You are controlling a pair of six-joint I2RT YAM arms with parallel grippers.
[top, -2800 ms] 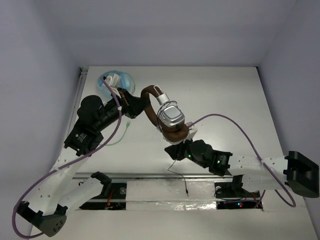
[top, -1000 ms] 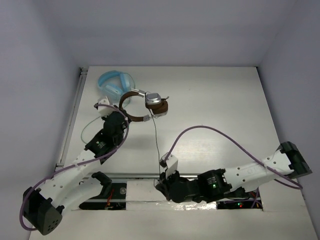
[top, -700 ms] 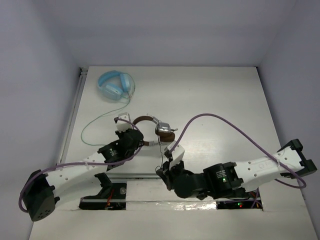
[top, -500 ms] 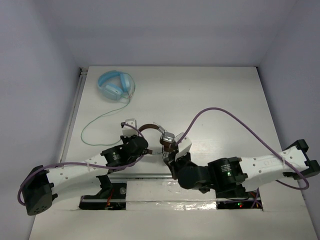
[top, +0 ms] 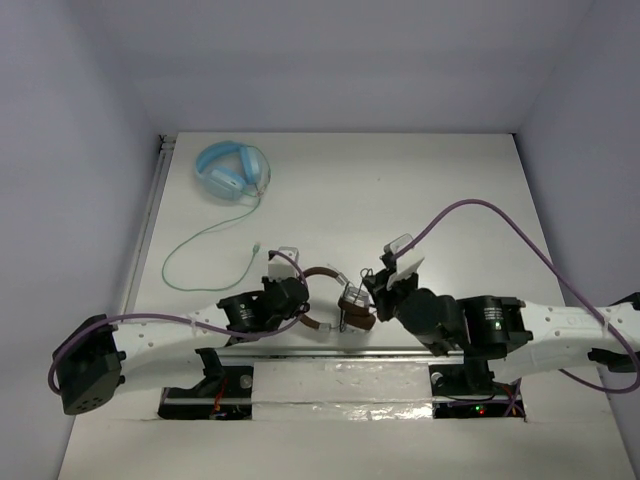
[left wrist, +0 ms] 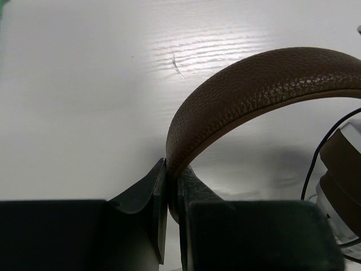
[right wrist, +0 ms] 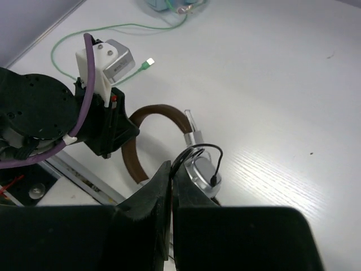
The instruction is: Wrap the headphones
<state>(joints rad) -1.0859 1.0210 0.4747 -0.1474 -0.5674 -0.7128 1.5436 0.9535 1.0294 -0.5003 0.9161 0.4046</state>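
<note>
Headphones [top: 354, 306] lie at the desk's near edge, mid-width. Left gripper [left wrist: 172, 172] is clamped tight on the brown headband [left wrist: 254, 84]. Right gripper [right wrist: 171, 174] is pinched closed on the black cable [right wrist: 202, 148] beside an ear cup [right wrist: 200, 172]. Light blue headphones [top: 230, 170] sit in the far-left corner, well apart, their green cable [top: 190, 245] trailing nearward.

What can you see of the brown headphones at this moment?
The headphones have a dark brown, leather-grained headband, a silver ear cup with brown padding, and a thin black cable. They sit close to the near edge of the table. The left hand is shut on one side of the headband, holding the arch over the tabletop. The cable loops from the cup to the shut right hand, which seems to pinch it.
</note>
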